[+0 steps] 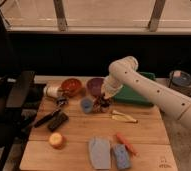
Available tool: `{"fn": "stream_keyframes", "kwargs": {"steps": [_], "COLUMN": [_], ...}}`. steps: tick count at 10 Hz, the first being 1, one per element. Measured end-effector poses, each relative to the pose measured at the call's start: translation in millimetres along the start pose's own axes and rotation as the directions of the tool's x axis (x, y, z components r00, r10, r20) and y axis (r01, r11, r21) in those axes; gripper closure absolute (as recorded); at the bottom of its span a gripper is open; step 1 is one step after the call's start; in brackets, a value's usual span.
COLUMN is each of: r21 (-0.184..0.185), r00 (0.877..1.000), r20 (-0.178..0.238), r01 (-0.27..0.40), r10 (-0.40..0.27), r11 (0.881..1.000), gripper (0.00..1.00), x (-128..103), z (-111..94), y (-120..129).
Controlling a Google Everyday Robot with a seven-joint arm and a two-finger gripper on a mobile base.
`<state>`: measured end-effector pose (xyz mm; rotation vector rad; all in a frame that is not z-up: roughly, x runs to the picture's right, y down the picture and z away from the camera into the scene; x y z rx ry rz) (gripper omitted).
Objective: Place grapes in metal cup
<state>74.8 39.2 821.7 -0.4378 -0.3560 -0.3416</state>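
Note:
My gripper (pixel 104 101) hangs from the white arm at the middle of the wooden table, just right of the light blue cup (pixel 87 105). It is well above a small dark reddish cluster, the grapes (pixel 103 106), which rest at the table surface under its tip. The metal cup (pixel 52 91) is a shiny silver-grey shape at the back left, beside the brown bowl (pixel 71 87) and well left of the gripper.
A purple bowl (pixel 95 85) sits just behind the gripper, a green tray (pixel 137 96) to its right. A pale yellow peel (pixel 124 116), carrot (pixel 125 143), blue sponge (pixel 121 156), grey cloth (pixel 99 152), round yellow fruit (pixel 56 140) and black tools (pixel 52 119) lie nearer the front.

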Motion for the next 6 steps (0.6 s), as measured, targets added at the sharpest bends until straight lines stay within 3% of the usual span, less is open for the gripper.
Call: {"fn": "stream_keyframes", "kwargs": {"steps": [6], "r21": [0.045], "r00": [0.999], "r20": [0.033], "r01": [-0.031], "r10": [0.03], "r11": [0.999], "gripper": [0.22], "x": [5], "z": [-19], "y": [14]}}
